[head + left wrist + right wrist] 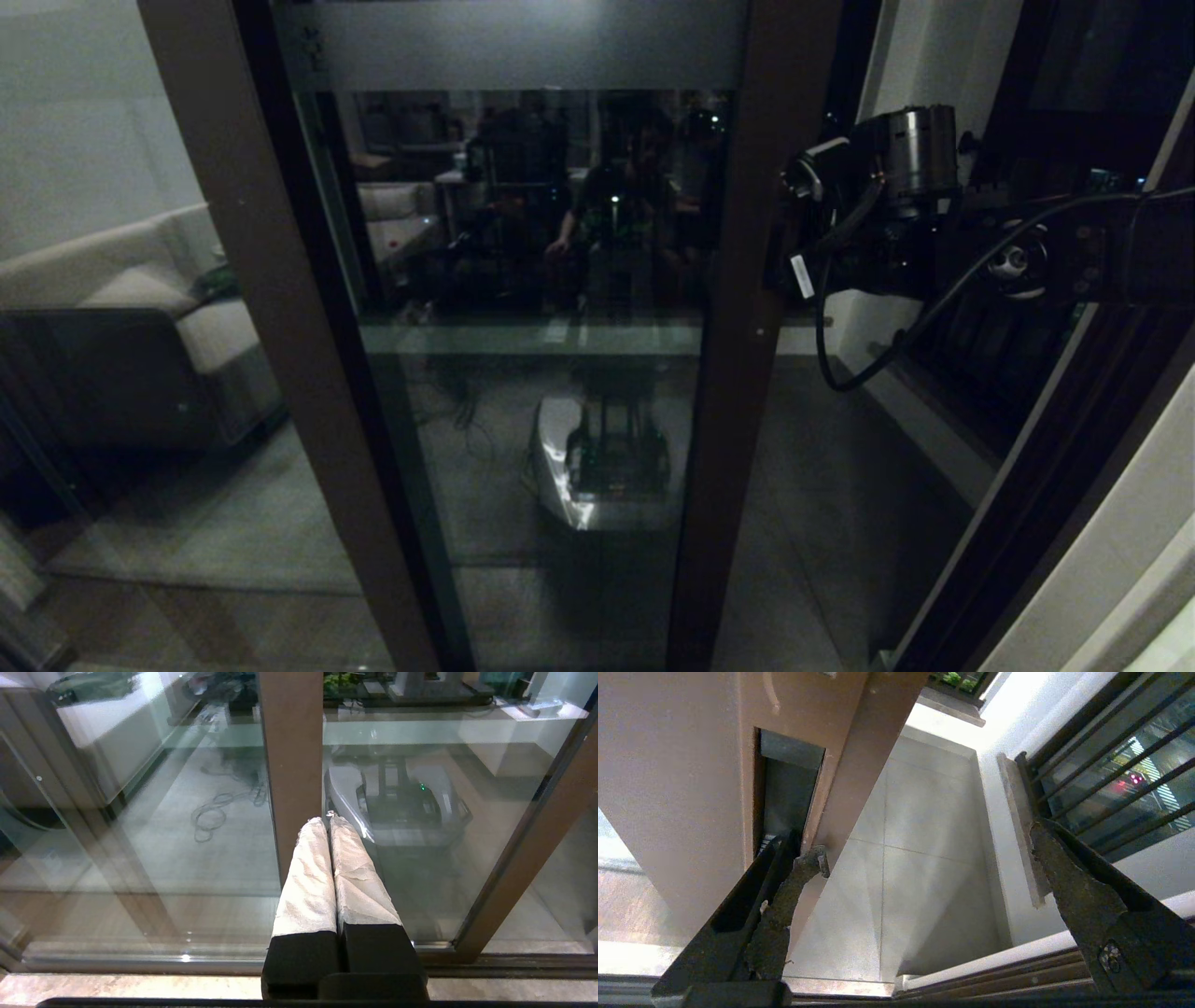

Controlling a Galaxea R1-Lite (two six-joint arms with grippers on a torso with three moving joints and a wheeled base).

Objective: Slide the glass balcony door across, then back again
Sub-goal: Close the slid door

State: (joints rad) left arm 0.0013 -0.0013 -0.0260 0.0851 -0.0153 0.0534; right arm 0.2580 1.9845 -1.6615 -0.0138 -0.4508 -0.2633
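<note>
**Mia:** What is closest to us?

**Ben:** The right pincer (924, 858). Its two dark fingers (780, 891) are wide apart. One finger tip sits right at the slim dark handle slot (787, 793) in the brown edge of the glass balcony door (523, 308). The other finger (1087, 896) is out in the open air, away from the door.

**Mia:** Is it holding anything?

**Ben:** No. Nothing is between the fingers. Past them you see the pale balcony floor (920, 858) and, by the far finger, a dark barred window (1115, 765).

**Mia:** Where is the door from up high?

**Ben:** It stands tall just beside the right pincer (780, 271), which reaches in at the door's brown side post (738, 308). The door has a frosted band (513, 42) across the top. On the far side of the door from the pincer is another glass pane (131, 355), and a sofa (168, 299) shows in it.

**Mia:** And the other arm?

**Ben:** The left pincer (329, 820) is low down and parked. Its two white wrapped fingers (308, 877) are pressed together with nothing in them. It points at a brown post (292, 765) near the floor.
</note>
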